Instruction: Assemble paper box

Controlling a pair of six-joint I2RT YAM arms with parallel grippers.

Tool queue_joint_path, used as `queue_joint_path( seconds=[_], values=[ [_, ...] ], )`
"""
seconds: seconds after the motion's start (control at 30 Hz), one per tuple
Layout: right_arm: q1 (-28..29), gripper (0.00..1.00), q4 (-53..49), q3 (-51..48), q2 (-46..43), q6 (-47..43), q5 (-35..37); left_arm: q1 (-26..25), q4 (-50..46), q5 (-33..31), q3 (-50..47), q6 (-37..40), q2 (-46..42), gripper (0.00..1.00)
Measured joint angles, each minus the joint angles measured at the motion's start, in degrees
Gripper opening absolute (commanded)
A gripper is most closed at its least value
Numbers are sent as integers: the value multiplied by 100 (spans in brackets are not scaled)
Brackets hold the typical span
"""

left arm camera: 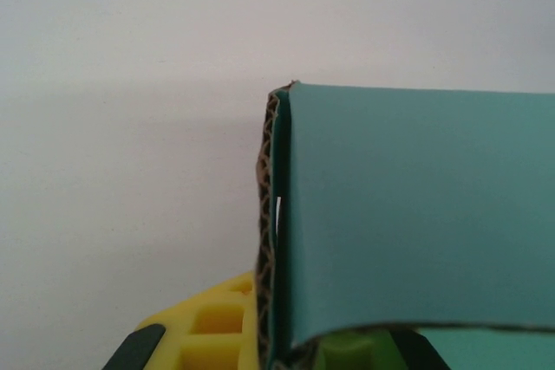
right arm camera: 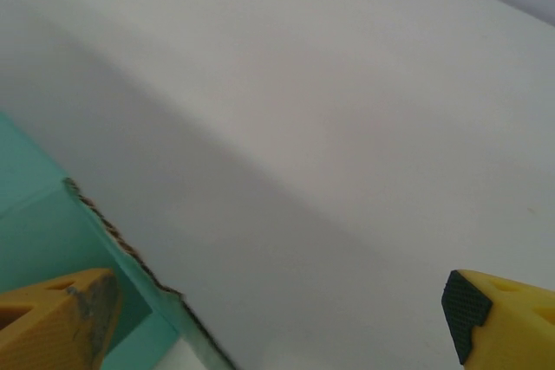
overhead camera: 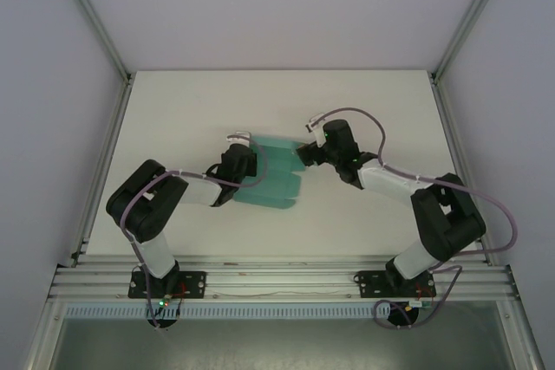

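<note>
A white table (overhead camera: pixel 173 110) is seen all around. A folded wall of the box (left arm camera: pixel 416 214) is pinched by the left gripper (left arm camera: pixel 277 348). The right gripper (right arm camera: pixel 277 309) is held wide apart by its corner. The box is laid mid-table. The fold could be sprung open if pinched loosely.

Teal-green corrugated paper box (overhead camera: pixel 276 178), a flapped sheet, lies between left gripper (overhead camera: pixel 246 152) and right gripper (overhead camera: pixel 302 156), one flap raised.
</note>
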Motion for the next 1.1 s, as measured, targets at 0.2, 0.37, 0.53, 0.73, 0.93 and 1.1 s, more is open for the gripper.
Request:
queue_joint_path(
  seconds=[0.2, 0.37, 0.53, 0.73, 0.93, 1.1],
  values=[
    [55, 96, 496, -74, 245, 345, -129, 0, -127, 103, 111, -24, 33, 0],
    [304, 99, 1576, -387, 404, 1001, 387, 9, -129, 136, 114, -173, 35, 0],
    [881, 100, 2380, -479, 680, 1274, 1362, 37, -129, 177, 114, -437, 35, 0],
    [1075, 100, 2785, -931, 442, 1648, 2116, 26, -223, 243, 96, -649, -66, 0],
    [1054, 100, 1744, -1263, -918, 2232, 2697, 26, -739, 227, 48, -892, -629, 0],
    [874, 100, 713, -1447, -1784, 2879, 2717, 26, -1047, 210, 48, -1067, -1200, 0]
  ],
)
